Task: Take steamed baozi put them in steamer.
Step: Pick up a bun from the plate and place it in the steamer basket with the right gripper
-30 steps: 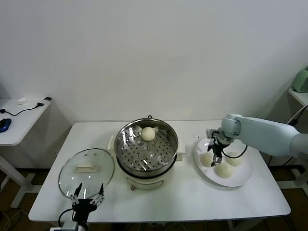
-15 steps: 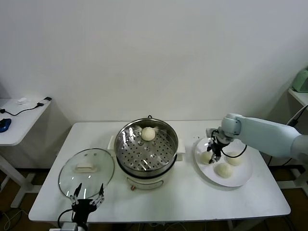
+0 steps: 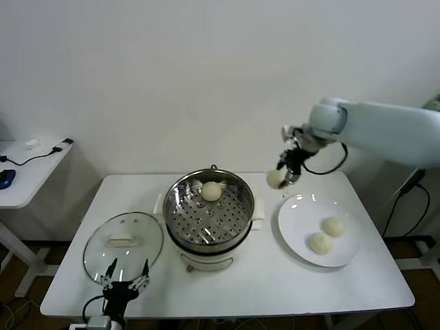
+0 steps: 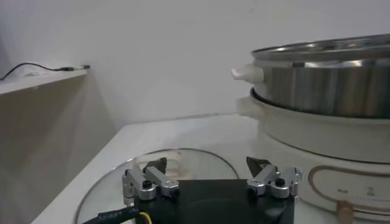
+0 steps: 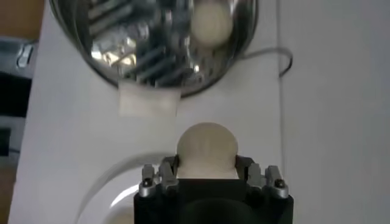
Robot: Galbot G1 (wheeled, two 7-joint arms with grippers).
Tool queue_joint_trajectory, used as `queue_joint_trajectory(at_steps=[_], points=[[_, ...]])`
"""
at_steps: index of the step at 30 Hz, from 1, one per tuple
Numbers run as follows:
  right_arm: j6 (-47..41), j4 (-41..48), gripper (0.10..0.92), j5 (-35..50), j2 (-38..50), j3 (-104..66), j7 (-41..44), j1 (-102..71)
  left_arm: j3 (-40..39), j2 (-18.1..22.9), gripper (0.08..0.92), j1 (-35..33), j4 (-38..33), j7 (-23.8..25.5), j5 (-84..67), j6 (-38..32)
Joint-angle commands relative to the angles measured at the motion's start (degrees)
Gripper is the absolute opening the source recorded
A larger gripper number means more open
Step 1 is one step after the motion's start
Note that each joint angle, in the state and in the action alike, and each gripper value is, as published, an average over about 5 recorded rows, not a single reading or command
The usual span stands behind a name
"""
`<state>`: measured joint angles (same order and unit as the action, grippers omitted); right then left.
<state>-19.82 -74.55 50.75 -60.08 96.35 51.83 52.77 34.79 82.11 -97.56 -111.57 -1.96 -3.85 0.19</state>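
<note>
Left tool, jaws wide, idle at the bench's near edge beside the glass lid. Two baozi lie on the plate; one sits in the steamer. Right tool, raised between plate and steamer, clamps a fourth baozi.

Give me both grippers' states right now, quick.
Left gripper: open, empty, parked near the glass lid.
Right gripper: shut on a baozi, raised between plate and steamer.

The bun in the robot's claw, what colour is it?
Creamy white, plain and smooth bun; best in the right wrist view.
</note>
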Motion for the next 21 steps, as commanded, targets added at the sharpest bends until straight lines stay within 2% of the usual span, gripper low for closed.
queue_joint_trajectory(at_steps=[1,10,21], points=[[-8.3,-7.7,0.627,15.6,-15.6,-3.1,-7.5,4.8,-0.5,-0.1,0.823,0.2,-0.2,0.1,0.2,0.1],[-11.5,2.1,0.628,10.1,-24.5,-5.5,-12.7,-9.6,-0.6,0.2,0.823,0.8,0.2,0.1,0.0,0.0],[-12.4,11.4,0.628,3.7,-27.0,-8.1,-13.8,-20.5,-0.9,0.0,0.823,1.1,1.5,0.0,0.0,-0.3]])
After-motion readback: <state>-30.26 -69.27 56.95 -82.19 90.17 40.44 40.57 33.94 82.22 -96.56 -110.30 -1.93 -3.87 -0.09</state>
